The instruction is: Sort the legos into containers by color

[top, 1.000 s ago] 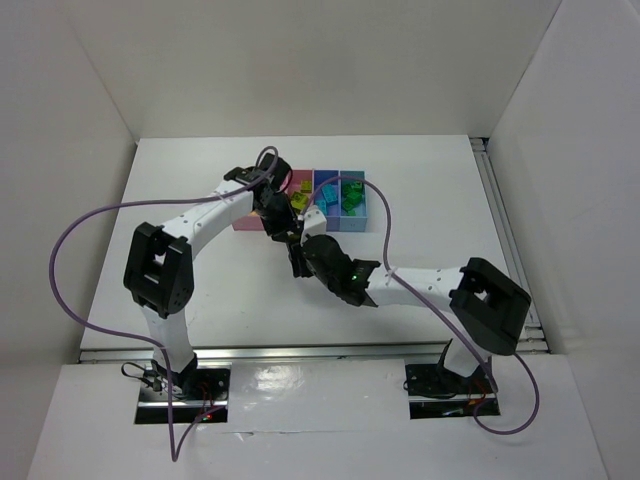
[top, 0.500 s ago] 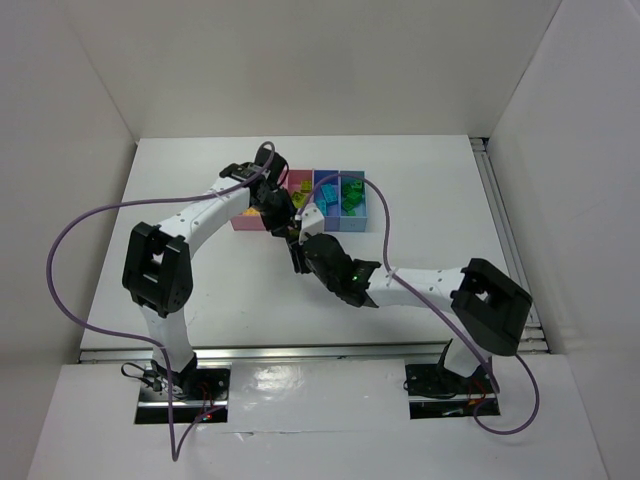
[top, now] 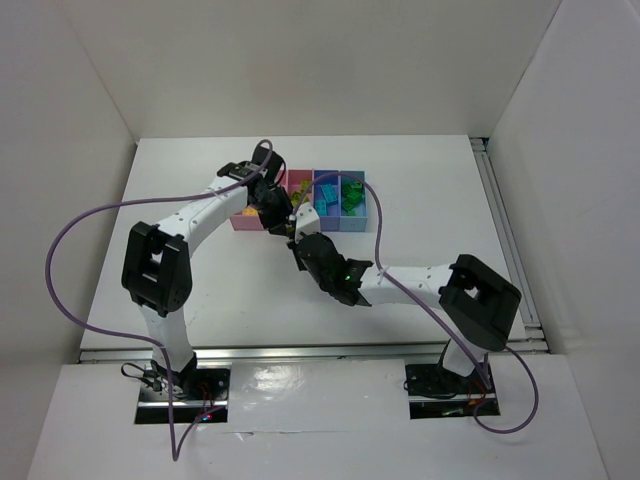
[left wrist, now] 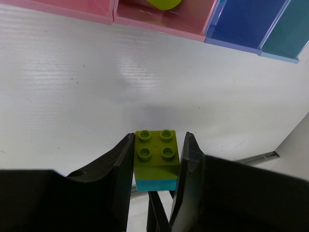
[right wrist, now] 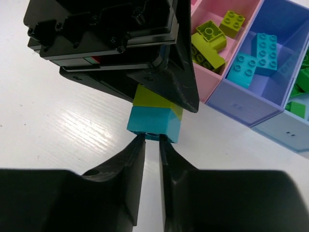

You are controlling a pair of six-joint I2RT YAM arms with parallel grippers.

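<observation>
- Left wrist view: the left gripper [left wrist: 157,145] clamps a lime brick [left wrist: 155,149] between both fingers, with a cyan brick [left wrist: 155,184] stuck beneath it; the pair sits above the table [left wrist: 96,87], near the containers [left wrist: 159,26].
- Right wrist view: the right gripper [right wrist: 151,142] is pinched nearly together (only a slit shows); its tips touch the cyan brick's underside.

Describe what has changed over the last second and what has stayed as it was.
The right arm reached farther toward the left tool. The right tool closed up against the underside of the cyan brick; whether it actually grips the brick cannot be told. The left tool stayed clamped on the lime brick, which is stacked on the cyan one. The containers stayed put.
</observation>
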